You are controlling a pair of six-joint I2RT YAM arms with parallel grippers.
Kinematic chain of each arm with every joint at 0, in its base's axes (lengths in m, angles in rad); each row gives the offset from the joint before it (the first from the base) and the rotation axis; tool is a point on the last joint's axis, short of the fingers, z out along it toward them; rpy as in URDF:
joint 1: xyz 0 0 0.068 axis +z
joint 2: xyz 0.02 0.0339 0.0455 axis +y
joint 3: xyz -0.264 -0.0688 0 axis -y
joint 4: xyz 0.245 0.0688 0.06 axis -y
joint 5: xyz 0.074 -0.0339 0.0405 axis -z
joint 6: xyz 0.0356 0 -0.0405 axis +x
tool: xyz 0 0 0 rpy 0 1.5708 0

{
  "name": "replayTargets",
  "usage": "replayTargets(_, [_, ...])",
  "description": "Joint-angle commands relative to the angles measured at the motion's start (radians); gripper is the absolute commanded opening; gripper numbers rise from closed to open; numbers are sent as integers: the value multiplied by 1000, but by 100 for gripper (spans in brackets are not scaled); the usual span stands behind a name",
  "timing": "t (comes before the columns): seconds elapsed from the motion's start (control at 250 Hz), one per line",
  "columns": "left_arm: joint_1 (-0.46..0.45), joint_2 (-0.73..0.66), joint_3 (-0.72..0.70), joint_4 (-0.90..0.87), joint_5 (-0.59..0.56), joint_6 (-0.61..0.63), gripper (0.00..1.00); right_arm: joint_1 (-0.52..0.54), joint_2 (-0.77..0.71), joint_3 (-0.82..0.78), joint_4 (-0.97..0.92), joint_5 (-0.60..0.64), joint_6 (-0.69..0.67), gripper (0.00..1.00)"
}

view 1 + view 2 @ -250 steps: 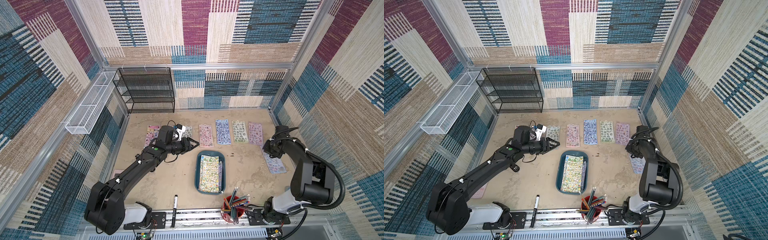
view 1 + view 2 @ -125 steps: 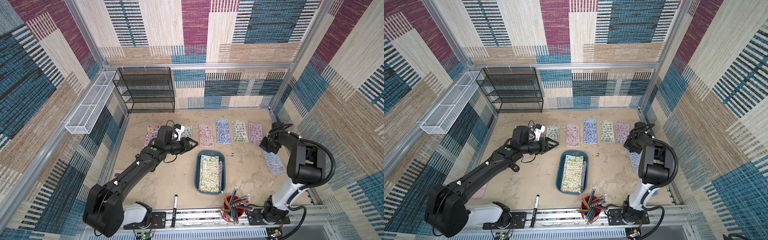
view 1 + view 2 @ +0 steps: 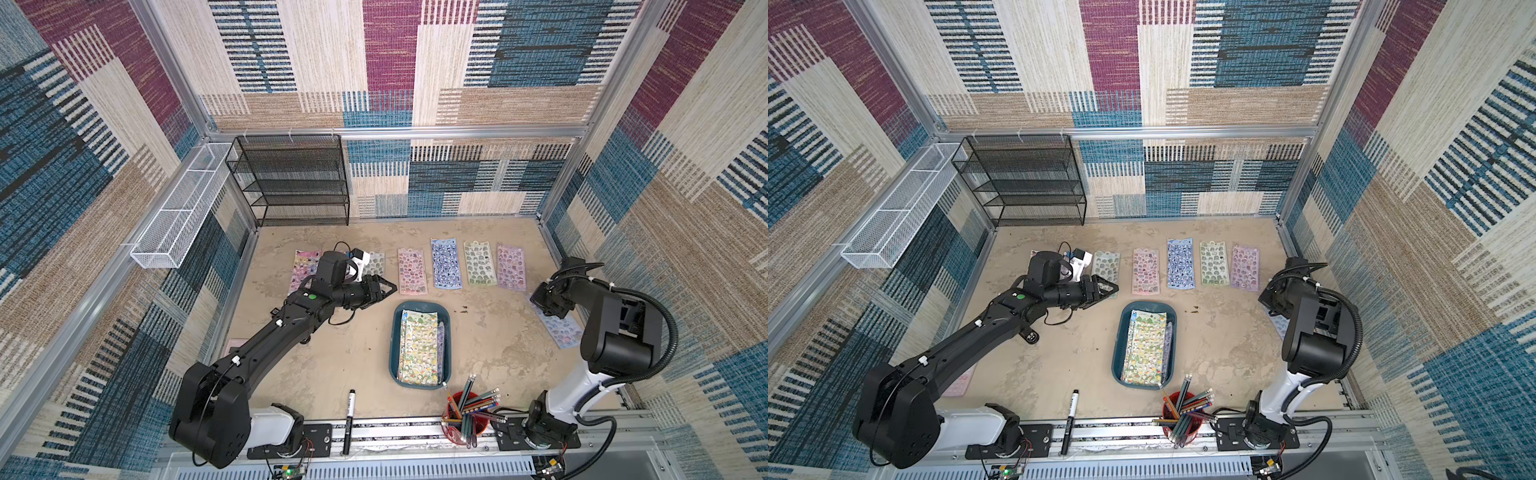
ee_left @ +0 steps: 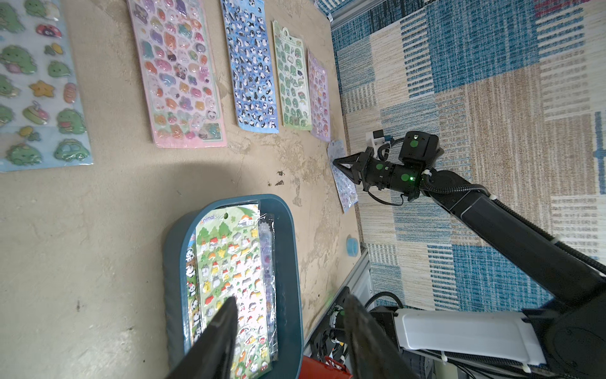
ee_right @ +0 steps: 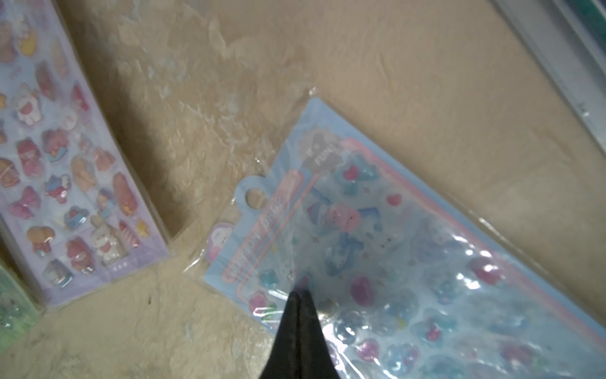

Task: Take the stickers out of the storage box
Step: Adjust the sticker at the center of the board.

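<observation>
The storage box [image 3: 419,306] [image 3: 1144,305] is a dark teal tub in the middle of the table. It holds stacked stickers with a green animal sheet [image 3: 419,349] [image 4: 229,262] on top. Several more sticker sheets lie in a row behind it, among them pink [image 3: 411,271], blue [image 3: 446,263] and lilac [image 3: 511,267]. My left gripper [image 3: 390,286] [image 4: 292,300] hovers open and empty behind the box's left corner. My right gripper [image 3: 535,298] [image 5: 300,292] is shut, with its tips at the far end of a pale blue sheet [image 3: 557,328] [image 5: 410,262] lying askew at the right.
A black mesh rack [image 3: 295,183] stands at the back left, and a white wire basket [image 3: 183,208] hangs on the left wall. A black marker [image 3: 349,419] and a red cup of pencils [image 3: 465,419] sit at the front edge. A pink sheet [image 3: 235,345] lies under the left arm.
The right arm has reached down, its elbow swinging forward, while its gripper stays over the pale blue sheet. The left arm has not moved.
</observation>
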Motion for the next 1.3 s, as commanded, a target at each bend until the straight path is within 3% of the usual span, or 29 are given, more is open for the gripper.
replayTargets(0.0, [0, -6, 1, 7, -1, -8, 54, -7, 12, 0, -41, 32, -7, 0])
replayTargets(0.404, [1, -18, 23, -48, -18, 16, 54, -18, 93, 86, 0, -45, 80, 0])
replayTargets(0.664, [0, 6, 44, -48, -13, 10, 53, -18, 48, 104, 58, -83, 179, 1])
replayTargets(0.944, [-1, 14, 102, -91, -18, 38, 53, 31, 11, 241, -1, -46, 94, 3])
replayTargets(1.124, [-1, 7, 106, -121, -61, 41, 53, 142, 122, 353, -46, -18, 15, 0])
replayTargets(1.296, [-2, -21, 99, -154, -96, 46, 53, 174, 228, 413, -20, -71, 2, 0])
